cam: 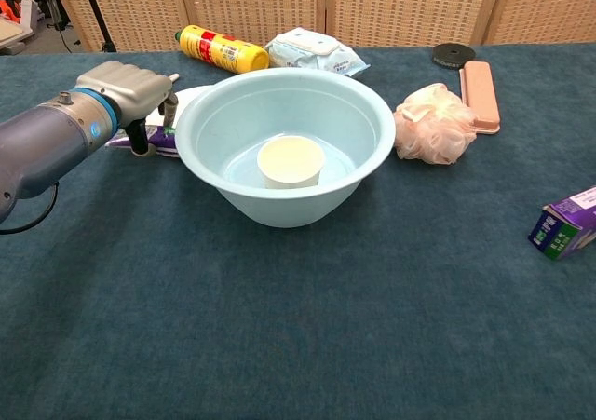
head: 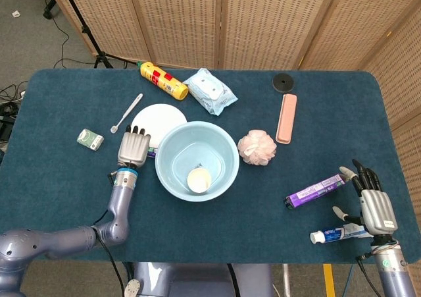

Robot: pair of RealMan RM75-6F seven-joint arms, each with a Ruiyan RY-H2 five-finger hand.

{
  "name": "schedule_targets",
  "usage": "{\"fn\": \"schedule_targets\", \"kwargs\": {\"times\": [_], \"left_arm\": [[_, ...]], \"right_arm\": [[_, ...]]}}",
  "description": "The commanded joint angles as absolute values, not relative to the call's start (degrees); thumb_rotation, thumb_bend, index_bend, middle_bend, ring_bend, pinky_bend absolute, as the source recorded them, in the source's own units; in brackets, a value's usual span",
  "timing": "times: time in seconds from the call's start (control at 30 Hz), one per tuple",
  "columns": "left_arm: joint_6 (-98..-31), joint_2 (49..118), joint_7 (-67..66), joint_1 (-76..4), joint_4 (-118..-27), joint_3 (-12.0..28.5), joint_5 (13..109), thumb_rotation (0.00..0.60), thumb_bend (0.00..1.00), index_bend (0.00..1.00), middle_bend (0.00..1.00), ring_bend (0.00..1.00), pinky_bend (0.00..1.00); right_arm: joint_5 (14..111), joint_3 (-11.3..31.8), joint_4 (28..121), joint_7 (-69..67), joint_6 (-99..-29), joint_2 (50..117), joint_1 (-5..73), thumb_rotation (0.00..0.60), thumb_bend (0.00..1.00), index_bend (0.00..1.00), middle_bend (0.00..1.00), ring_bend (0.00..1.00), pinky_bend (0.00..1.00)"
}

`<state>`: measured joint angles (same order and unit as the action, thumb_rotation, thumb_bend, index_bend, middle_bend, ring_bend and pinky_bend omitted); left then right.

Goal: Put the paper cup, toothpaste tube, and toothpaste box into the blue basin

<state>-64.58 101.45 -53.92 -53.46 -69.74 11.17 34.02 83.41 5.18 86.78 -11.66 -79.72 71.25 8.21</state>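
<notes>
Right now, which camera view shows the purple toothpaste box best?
The head view: the whole purple toothpaste box lies in view on the table near the right hand. The chest view shows only one end of it at the right edge.

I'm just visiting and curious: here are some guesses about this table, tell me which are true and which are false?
1. The paper cup stands inside the blue basin. True.
2. The purple toothpaste box is already in the basin. False: it lies on the table, right of the basin.
3. The left robot hand is just beside the basin's left rim. True.
4. The pink bath pouf sits inside the basin. False: it rests on the cloth by the basin's right side.
5. The toothpaste tube lies by the right robot hand. True.
6. The yellow bottle stands upright. False: it lies on its side near the table's far edge.
</notes>
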Motion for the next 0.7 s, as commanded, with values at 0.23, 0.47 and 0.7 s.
{"fn": "schedule_targets", "kwargs": {"times": [0.23, 0.47, 0.7], "left_arm": [[-68.0, 97.9, -52.3, -51.7, -73.9, 11.3, 39.5, 0.600, 0.37, 0.79, 0.45, 0.32, 0.32], [-71.6, 92.2, -51.0, -49.2, -79.0, 11.3, 43.3, 0.600, 0.37, 0.81, 0.47, 0.33, 0.33], [-74.1, 83.5, -49.8, -47.3, -88.1, 12.5, 47.2, 0.600, 0.37, 0.81, 0.47, 0.33, 0.33]], "right_arm": [[83.9, 5.1, 87.3, -11.3, -80.5, 71.1, 8.0, 0.600, 0.21, 0.15, 0.00, 0.00, 0.00], [85.0, 4.8, 88.3, -10.4, -81.5, 70.8, 7.8, 0.600, 0.21, 0.15, 0.00, 0.00, 0.00], [86.0, 4.5, 89.3, -9.8, -81.9, 70.7, 7.9, 0.600, 0.21, 0.15, 0.00, 0.00, 0.00]]}}
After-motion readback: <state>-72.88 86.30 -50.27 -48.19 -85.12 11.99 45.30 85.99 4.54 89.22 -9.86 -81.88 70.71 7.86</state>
